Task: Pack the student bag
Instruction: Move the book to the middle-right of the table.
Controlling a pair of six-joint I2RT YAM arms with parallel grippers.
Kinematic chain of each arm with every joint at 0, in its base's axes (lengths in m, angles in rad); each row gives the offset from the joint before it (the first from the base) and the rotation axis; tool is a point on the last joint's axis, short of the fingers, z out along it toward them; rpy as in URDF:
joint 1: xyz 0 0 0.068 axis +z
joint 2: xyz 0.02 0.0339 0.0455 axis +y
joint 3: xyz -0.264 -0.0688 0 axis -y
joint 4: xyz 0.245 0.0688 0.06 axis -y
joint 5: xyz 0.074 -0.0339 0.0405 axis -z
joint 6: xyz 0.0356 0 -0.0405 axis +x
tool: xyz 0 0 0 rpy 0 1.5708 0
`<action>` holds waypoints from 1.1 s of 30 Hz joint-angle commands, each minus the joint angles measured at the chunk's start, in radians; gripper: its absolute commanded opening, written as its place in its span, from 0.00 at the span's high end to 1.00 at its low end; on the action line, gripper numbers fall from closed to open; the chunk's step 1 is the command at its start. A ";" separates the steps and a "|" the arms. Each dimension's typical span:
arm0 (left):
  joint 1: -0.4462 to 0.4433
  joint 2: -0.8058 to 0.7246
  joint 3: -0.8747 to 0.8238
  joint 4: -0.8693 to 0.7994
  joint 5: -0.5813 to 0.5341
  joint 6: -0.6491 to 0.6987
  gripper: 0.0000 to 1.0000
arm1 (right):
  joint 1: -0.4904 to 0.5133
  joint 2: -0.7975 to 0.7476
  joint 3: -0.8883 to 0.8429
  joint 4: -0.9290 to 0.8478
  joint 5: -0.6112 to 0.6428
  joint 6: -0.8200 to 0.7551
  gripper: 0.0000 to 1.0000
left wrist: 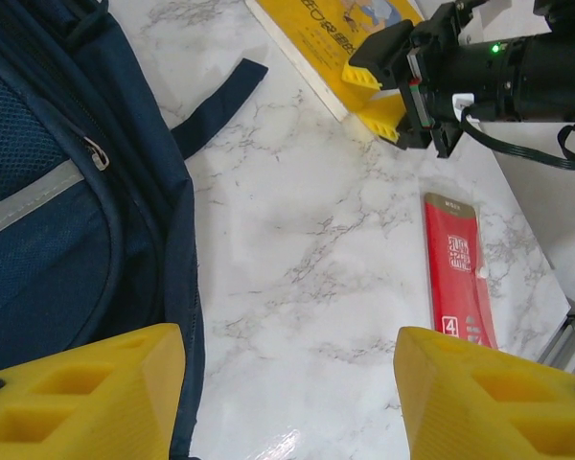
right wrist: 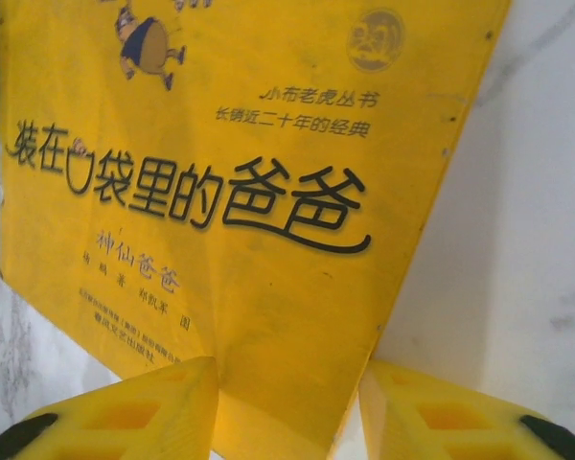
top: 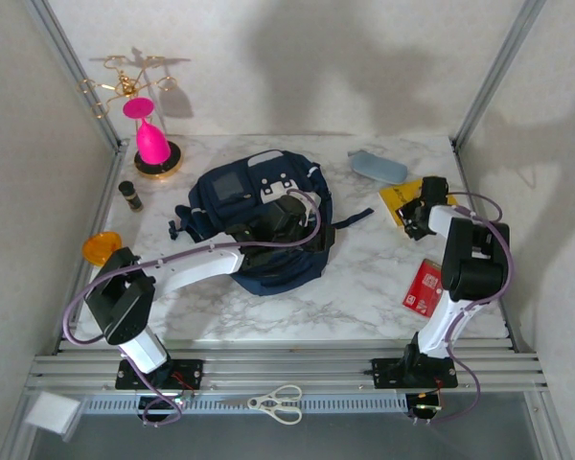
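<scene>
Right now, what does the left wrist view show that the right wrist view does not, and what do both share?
Left wrist view, not the right: the student bag, a red packet and the left tool, open. Right wrist view, not the left: the whole large black title line on the yellow book. Both share that book, the marble table and the right tool at the book's corner.
</scene>
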 commanded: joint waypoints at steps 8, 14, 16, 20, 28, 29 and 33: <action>-0.002 0.015 0.038 -0.002 0.012 0.020 0.39 | -0.006 0.028 0.041 0.030 0.020 0.029 0.87; -0.002 0.015 0.038 0.000 0.014 0.019 0.39 | -0.010 0.019 0.049 0.032 0.017 0.037 1.00; -0.002 0.015 0.037 -0.001 0.016 0.015 0.39 | -0.010 0.012 0.044 0.013 0.018 0.031 1.00; -0.001 0.013 0.029 0.015 0.024 0.006 0.39 | -0.010 -0.036 -0.038 0.015 -0.021 0.028 1.00; -0.002 0.017 0.022 0.025 0.040 -0.008 0.39 | -0.015 -0.232 -0.264 -0.052 -0.121 -0.041 1.00; -0.002 0.016 0.019 0.027 0.043 -0.011 0.39 | -0.015 -0.270 -0.290 -0.080 -0.121 -0.062 1.00; -0.003 0.016 0.012 0.046 0.048 -0.033 0.38 | -0.012 -0.466 -0.424 -0.166 -0.127 -0.100 1.00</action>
